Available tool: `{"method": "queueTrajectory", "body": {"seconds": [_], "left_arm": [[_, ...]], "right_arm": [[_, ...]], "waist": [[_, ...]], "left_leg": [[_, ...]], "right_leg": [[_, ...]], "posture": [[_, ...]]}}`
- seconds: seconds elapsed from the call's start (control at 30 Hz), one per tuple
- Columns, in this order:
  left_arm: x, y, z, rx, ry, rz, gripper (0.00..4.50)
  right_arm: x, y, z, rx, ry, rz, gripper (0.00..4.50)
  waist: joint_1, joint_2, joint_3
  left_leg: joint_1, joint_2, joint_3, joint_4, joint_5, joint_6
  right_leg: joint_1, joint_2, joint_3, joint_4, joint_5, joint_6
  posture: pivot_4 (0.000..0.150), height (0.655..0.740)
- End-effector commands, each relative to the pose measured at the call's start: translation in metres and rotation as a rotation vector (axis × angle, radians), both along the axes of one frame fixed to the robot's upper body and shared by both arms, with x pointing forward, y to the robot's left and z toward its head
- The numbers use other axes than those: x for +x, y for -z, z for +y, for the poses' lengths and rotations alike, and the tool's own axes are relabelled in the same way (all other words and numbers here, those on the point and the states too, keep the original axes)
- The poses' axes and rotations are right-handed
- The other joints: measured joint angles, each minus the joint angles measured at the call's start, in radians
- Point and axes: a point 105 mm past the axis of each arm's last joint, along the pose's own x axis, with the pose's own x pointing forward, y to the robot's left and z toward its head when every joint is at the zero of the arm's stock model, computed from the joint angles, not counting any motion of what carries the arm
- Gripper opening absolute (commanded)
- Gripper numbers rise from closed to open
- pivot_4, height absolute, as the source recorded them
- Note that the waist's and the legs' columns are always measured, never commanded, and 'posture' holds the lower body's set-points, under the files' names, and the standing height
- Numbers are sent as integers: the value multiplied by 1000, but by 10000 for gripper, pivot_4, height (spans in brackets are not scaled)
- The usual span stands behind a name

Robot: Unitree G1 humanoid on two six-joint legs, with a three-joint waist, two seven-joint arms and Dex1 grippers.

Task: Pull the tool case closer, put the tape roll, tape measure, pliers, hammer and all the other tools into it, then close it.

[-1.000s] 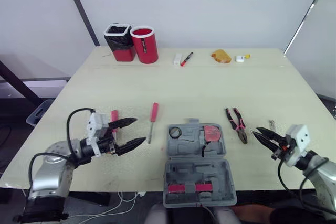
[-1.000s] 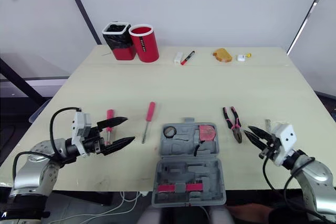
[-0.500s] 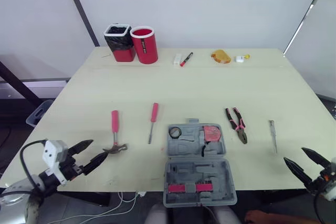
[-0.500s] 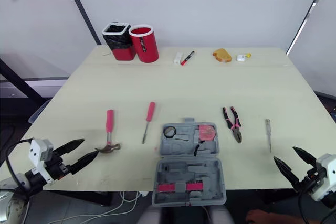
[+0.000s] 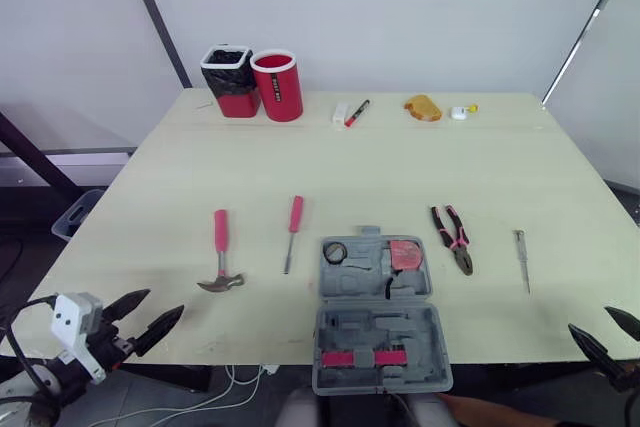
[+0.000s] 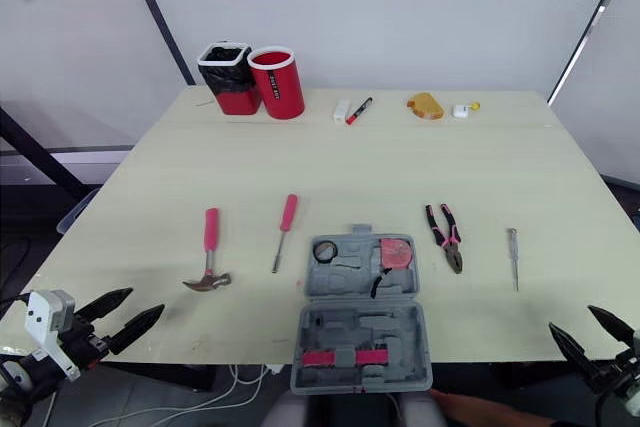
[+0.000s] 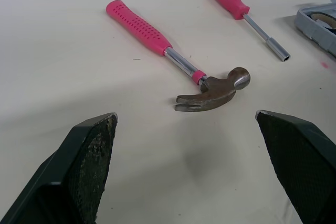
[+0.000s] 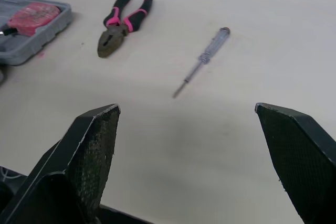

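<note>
I am holding my left claw (image 5: 165, 301) and right claw (image 5: 589, 318) spread wide and empty, about level with the near half of the open grey plastic tool case (image 5: 375, 332), one on either side of it. Left of the case, the pink-handled steel hammer (image 5: 220, 257) and red-handled screwdriver (image 5: 292, 232) are lying; right of it, the pink-grip pliers (image 5: 453, 240) and a thin, seemingly clear-handled screwdriver (image 5: 522, 259).

The left end effector (image 7: 185, 114) hovers low over the pale surface (image 7: 63, 77), its two black fingers (image 7: 89, 150) spread wide. Between and beyond them lies a pink-handled hammer (image 7: 181, 62), claw toward the camera. A red-handled screwdriver (image 7: 245, 15) lies farther off, near the grey tool case (image 7: 320, 22) corner.
</note>
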Motion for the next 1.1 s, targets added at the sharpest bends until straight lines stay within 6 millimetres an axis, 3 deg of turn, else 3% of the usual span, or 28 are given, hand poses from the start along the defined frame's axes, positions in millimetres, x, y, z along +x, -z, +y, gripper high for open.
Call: {"method": "queueTrajectory", "body": {"seconds": [0.03, 0.23, 0.37, 0.53, 0.77, 0.87, 0.93, 1.1], "left_arm": [[0, -12, 2, 17, -4, -54, 45000], [3, -13, -4, 16, 22, -61, 45000], [3, -14, -12, 17, 71, -51, 45000], [11, -23, -31, -9, 131, -57, 45000], [32, -40, -77, -21, 268, -127, 45000], [33, -45, -91, -23, 343, -126, 45000], [32, -48, -108, 30, 481, -125, 45000], [39, -63, -126, 49, 619, -157, 45000]], "right_arm": [[-1, -11, -6, -33, 0, -35, 43545], [7, -17, 2, -24, -44, -56, 43545], [13, -24, 12, -26, -90, -77, 43545], [29, -40, 45, -18, -241, -107, 43545], [46, -56, 87, -12, -393, -124, 43545], [55, -55, 91, 16, -353, -93, 43545], [71, -55, 98, 24, -291, -99, 43545], [91, -49, 108, 16, -217, -70, 43545]], "waist": [[0, 0, 0], [0, 0, 0], [1, 0, 0], [2, 0, 0], [8, 0, 1], [9, 0, 1], [7, 0, 1], [6, 0, 1]], "left_leg": [[0, 0, 0, 0, 0, 0], [0, 0, 1, 0, 0, 0], [2, 1, 5, -1, 0, 0], [2, 1, 4, -1, 0, 0], [0, 1, 2, -2, 0, 0], [-1, 0, 2, -1, 0, 0], [0, 0, 2, -1, 0, 0], [-1, 0, 3, -1, 0, 0]], "right_leg": [[0, 0, 0, 0, 0, 0], [0, -4, -3, 0, 0, 0], [0, -22, -32, 0, 2, 2], [0, -36, -53, -1, 2, 1], [0, -36, -57, -4, 5, -2], [0, -35, -59, -4, 6, -1], [0, -34, -59, -5, 6, -1], [0, -33, -59, -5, 6, -2]], "posture": [[1500, 7400], [1500, 7400], [1500, 7400], [1500, 7400], [1500, 7400], [1500, 7400], [1500, 7400], [1500, 7400]]}}
